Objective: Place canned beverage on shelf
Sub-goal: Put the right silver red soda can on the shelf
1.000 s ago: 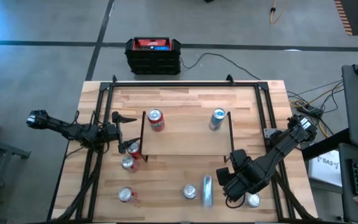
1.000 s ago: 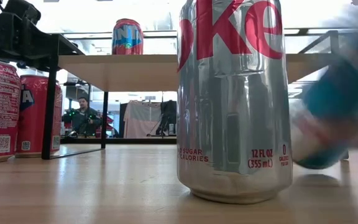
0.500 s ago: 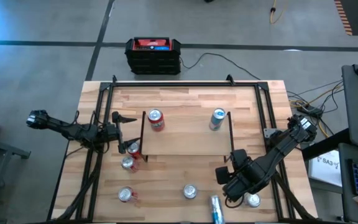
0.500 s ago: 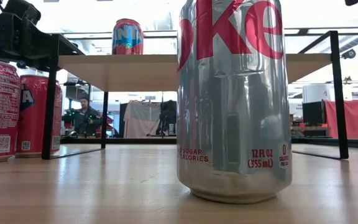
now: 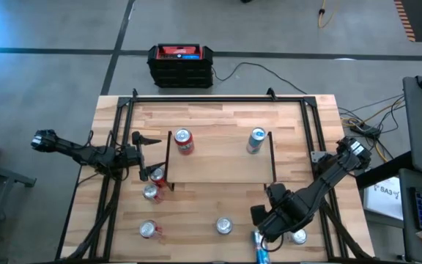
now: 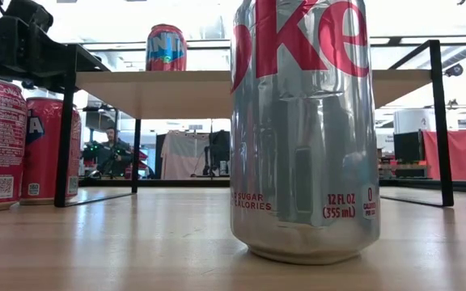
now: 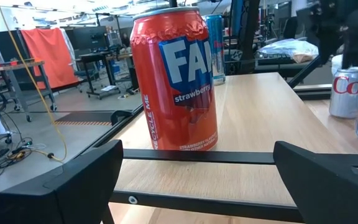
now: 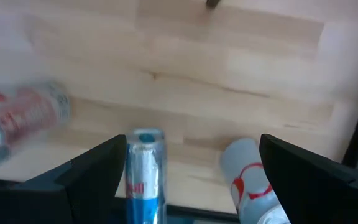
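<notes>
The shelf (image 5: 222, 165) is a low light-wood board on thin black legs at the table's middle. A red Fanta can (image 5: 184, 141) and a silver-blue can (image 5: 256, 139) stand on it. My left gripper (image 5: 152, 155) is open at the shelf's left end, level with the Fanta can (image 7: 176, 81), which stands beyond its fingers. My right gripper (image 5: 262, 227) is open over the table's near right part. A slim blue-silver can (image 5: 258, 251) lies on its side at the table's near edge, and in the right wrist view (image 8: 143, 171) it shows below and between the fingers.
Red cans (image 5: 151, 192) stand by the shelf's left legs, and another (image 5: 149, 229) stands near the front. A Diet Coke can (image 6: 306, 129) stands at the front middle (image 5: 224, 226). A further can (image 5: 297, 236) stands beside my right gripper. A black-and-red box (image 5: 181, 64) sits on the floor beyond the table.
The slim can lay beside my right gripper a second ago; it has moved toward the table's near edge and now lies there on its side. My right gripper has followed it a little toward the near edge and stays open.
</notes>
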You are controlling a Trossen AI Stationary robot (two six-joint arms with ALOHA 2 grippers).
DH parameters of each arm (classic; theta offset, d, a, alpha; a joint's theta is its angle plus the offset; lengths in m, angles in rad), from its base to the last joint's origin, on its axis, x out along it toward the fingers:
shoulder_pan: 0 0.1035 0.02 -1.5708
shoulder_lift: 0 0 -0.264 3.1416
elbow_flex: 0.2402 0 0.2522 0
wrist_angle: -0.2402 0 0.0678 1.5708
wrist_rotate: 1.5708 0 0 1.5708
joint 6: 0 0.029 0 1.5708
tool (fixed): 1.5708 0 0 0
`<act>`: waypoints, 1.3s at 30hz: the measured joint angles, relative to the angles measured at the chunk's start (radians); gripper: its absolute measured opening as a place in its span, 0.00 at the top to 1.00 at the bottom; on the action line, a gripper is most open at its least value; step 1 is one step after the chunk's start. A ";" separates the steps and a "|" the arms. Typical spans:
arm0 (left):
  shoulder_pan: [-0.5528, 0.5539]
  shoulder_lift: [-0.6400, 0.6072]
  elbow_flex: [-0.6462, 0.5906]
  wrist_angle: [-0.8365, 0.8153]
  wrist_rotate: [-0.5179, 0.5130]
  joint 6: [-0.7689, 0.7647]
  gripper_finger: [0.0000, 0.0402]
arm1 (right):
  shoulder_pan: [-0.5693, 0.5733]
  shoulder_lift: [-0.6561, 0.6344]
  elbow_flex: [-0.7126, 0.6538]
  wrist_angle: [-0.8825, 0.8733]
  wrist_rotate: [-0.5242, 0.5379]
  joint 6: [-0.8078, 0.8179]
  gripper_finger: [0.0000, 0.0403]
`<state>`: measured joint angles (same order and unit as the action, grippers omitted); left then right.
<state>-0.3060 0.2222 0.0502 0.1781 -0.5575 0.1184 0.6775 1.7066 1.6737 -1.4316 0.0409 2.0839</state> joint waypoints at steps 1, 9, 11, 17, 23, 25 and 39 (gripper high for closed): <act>0.000 0.000 0.000 0.000 0.000 0.000 0.00 | 0.001 0.006 0.000 0.010 -0.013 -0.008 0.13; 0.000 0.000 0.000 0.000 0.000 0.000 0.00 | 0.005 0.051 0.000 0.080 -0.064 -0.084 0.13; 0.000 0.000 0.000 -0.001 0.000 0.000 0.00 | 0.005 0.067 0.000 0.092 -0.083 -0.095 0.13; 0.000 0.000 0.000 0.000 0.000 0.000 0.00 | 0.005 0.109 0.000 0.142 -0.171 -0.110 0.11; 0.000 0.001 0.000 -0.001 0.000 0.000 0.00 | 0.032 0.124 0.000 0.168 -0.206 -0.119 0.11; 0.000 0.001 0.000 -0.001 0.000 0.000 0.00 | 0.045 0.126 0.000 0.177 -0.200 -0.119 0.11; 0.000 0.001 0.000 0.000 0.000 0.000 0.00 | 0.091 0.169 0.000 0.237 -0.187 -0.052 0.11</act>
<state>-0.3058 0.2230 0.0502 0.1783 -0.5575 0.1184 0.7681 1.8759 1.6737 -1.1944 -0.1463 2.0319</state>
